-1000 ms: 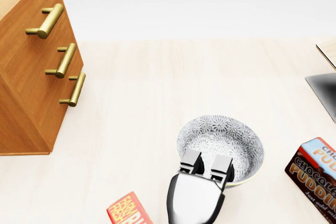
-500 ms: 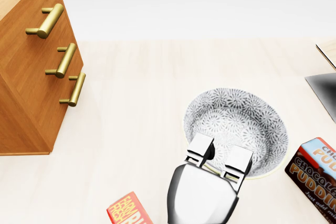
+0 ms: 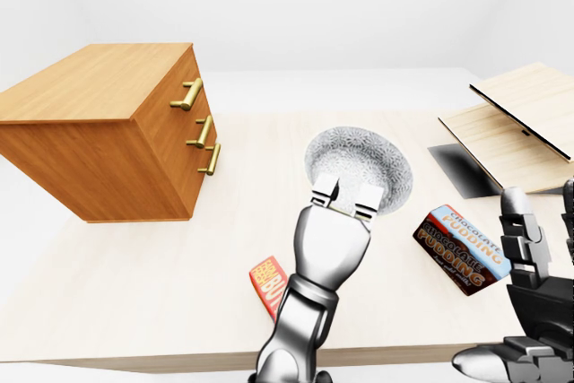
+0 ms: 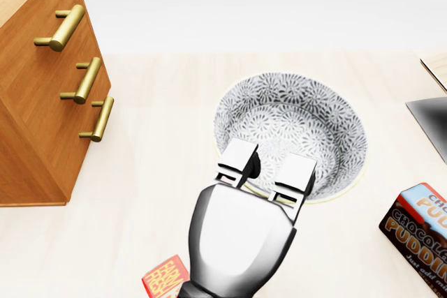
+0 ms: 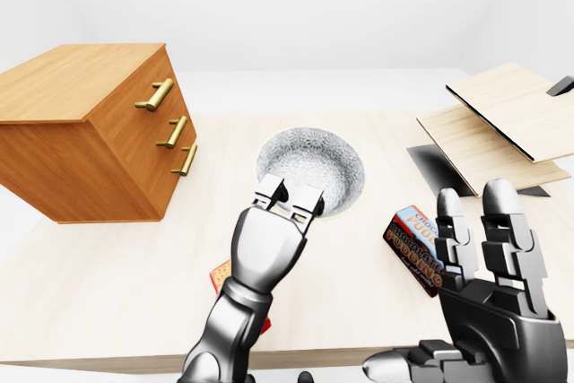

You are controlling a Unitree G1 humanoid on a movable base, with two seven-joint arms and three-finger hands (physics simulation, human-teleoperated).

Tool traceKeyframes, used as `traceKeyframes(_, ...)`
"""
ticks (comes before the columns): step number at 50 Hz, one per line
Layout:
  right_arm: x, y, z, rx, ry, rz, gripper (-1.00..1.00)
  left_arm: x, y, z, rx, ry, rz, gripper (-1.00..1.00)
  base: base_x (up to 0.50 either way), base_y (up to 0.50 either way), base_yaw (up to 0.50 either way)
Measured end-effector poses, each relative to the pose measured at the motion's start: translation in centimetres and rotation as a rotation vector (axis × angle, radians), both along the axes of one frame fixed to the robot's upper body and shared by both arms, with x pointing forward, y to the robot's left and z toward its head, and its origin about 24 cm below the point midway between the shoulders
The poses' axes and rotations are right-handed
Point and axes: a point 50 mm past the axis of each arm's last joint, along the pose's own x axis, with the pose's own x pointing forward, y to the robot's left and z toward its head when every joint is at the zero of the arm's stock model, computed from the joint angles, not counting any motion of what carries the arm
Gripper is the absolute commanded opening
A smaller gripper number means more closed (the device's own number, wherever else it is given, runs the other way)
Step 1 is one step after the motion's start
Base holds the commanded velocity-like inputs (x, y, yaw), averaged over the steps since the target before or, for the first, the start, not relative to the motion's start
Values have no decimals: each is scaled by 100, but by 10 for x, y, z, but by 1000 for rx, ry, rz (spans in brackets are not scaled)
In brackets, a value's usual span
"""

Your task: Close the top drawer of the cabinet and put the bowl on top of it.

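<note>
The grey flower-patterned round bowl, its near rim pinched by the silver left hand, has risen and shifted over the pale table toward the brown wooden cabinet at its left edge — the drawers look shut, so carrying has probably begun — while the right hand is spread and empty.

Pudding box: "CHOCOLATE PUDDING"; red box text illegible.

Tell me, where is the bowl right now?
The bowl is mid-picture in the head view, its lower rim pinched by the left hand, with the cabinet to its left and the pudding box to its lower right.
</note>
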Motion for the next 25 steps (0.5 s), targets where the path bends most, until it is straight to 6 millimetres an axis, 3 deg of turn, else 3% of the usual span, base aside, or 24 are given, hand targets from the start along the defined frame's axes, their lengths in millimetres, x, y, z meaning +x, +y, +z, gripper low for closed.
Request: traceKeyframes(25,4,2,-3,5,21,14,100,18,42,58,1,-40,192,-100,0,0,0)
